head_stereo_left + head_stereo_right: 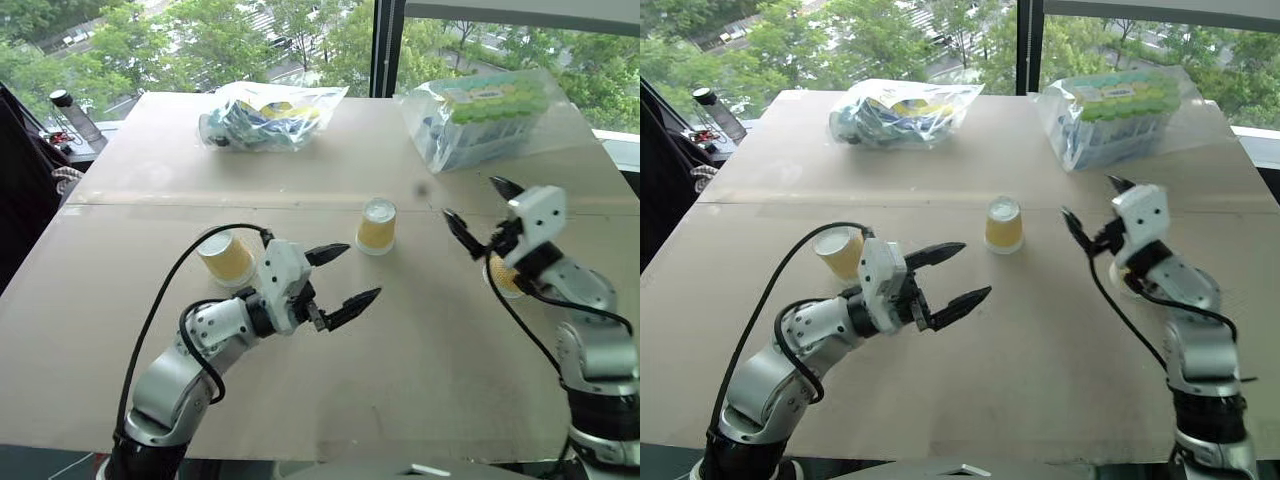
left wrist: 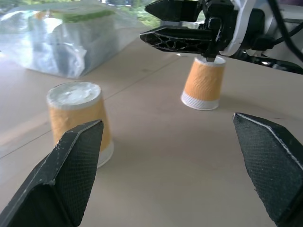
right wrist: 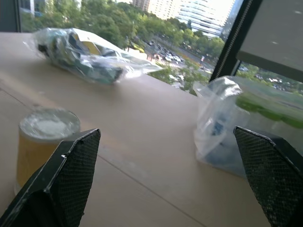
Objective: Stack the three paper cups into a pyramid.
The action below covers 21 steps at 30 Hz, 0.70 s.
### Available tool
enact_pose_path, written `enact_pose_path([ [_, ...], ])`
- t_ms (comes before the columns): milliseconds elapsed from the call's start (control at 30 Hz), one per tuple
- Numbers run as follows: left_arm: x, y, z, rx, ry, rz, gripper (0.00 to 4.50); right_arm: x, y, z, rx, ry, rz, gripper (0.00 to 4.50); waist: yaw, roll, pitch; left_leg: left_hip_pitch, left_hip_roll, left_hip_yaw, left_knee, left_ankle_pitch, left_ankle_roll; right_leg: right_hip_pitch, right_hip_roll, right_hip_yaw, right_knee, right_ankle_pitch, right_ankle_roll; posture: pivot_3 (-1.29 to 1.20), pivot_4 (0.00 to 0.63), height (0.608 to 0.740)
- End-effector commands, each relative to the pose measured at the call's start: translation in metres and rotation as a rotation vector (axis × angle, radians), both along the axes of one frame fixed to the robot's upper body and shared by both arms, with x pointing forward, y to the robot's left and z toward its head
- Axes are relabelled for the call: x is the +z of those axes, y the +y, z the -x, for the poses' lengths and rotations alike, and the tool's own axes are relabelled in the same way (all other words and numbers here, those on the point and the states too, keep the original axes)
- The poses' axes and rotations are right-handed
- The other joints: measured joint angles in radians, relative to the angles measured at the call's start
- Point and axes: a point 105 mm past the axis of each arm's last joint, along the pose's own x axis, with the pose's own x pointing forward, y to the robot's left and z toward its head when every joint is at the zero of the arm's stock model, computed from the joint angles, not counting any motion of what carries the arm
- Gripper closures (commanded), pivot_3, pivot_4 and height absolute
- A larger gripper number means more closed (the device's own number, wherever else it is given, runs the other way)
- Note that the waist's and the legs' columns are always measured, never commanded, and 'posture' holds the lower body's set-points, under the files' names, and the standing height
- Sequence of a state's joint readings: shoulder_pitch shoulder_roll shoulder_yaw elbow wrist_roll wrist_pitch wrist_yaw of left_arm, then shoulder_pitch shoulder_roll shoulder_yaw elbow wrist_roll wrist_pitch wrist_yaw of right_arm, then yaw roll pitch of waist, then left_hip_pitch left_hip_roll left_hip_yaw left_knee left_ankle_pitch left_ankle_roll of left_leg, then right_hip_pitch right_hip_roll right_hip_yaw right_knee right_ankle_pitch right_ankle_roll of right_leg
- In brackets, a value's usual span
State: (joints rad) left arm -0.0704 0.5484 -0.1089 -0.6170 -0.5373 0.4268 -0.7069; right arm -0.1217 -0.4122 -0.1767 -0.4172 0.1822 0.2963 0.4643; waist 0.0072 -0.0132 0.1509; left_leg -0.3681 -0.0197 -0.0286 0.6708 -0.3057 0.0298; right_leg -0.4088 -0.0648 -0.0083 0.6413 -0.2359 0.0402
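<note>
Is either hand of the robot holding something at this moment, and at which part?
Nothing is held. The left hand and the right hand are both open and empty, and the three paper cups stand apart on the table.

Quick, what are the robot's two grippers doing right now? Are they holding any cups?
Left gripper: open, holding nothing.
Right gripper: open, holding nothing.

An upturned paper cup stands on a brown bench, seen beside the wide-spread black fingers of the right claw. Two clear plastic bags lie beyond it, one of mixed goods, one with green-topped packs. Trees and tall buildings fill the window behind.
</note>
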Motion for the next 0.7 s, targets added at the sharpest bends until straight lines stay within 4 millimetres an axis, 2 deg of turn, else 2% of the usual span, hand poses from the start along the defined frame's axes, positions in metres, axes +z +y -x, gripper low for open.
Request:
enact_pose_path([
  [33, 0.002, -0.008, -0.003, -0.088, 0.003, -0.024, 0.0, 0.005, -0.027, 0.017, -0.107, -0.04, 0.01, 0.04, -0.004, 0.0, 0.0, 0.001, 0.0, 0.001, 0.0, 0.0, 0.0, 0.0, 0.0, 0.0, 0.0, 0.0, 0.0, 0.0, 0.15, 0.74],
  [100, 0.0, -0.009, -0.013, -0.103, 0.01, -0.038, 0.0, -0.008, -0.038, 0.027, -0.158, -0.018, -0.005, 0.04, -0.005, 0.0, 0.0, 0.002, 0.0, 0.002, 0.0, 0.0, 0.001, 0.001, 0.001, 0.0, 0.001, 0.0, 0.0, 0.0, 0.15, 0.74],
  [233, 0.001, -0.01, -0.013, -0.177, 0.019, -0.051, 0.0, -0.018, -0.051, 0.034, -0.258, -0.007, -0.057, 0.04, -0.022, 0.0, 0.0, 0.004, 0.001, 0.003, 0.0, -0.002, 0.004, 0.001, 0.004, 0.001, 0.002, 0.0, 0.0, 0.0, 0.15, 0.74],
  [533, -0.001, -0.006, -0.007, -0.222, 0.012, -0.075, 0.0, -0.035, -0.044, 0.035, -0.24, 0.085, -0.304, 0.04, -0.015, 0.0, 0.0, 0.004, 0.002, 0.002, 0.0, -0.001, 0.003, 0.001, 0.003, 0.003, 0.001, 0.0, 0.0, 0.0, 0.15, 0.74],
  [700, 0.001, -0.009, -0.009, -0.228, -0.021, -0.088, 0.0, -0.051, -0.046, 0.034, -0.271, 0.156, -0.363, 0.04, -0.015, 0.0, 0.0, 0.004, 0.002, 0.002, 0.0, -0.001, 0.003, 0.001, 0.003, 0.004, 0.001, 0.0, 0.0, 0.0, 0.15, 0.74],
])
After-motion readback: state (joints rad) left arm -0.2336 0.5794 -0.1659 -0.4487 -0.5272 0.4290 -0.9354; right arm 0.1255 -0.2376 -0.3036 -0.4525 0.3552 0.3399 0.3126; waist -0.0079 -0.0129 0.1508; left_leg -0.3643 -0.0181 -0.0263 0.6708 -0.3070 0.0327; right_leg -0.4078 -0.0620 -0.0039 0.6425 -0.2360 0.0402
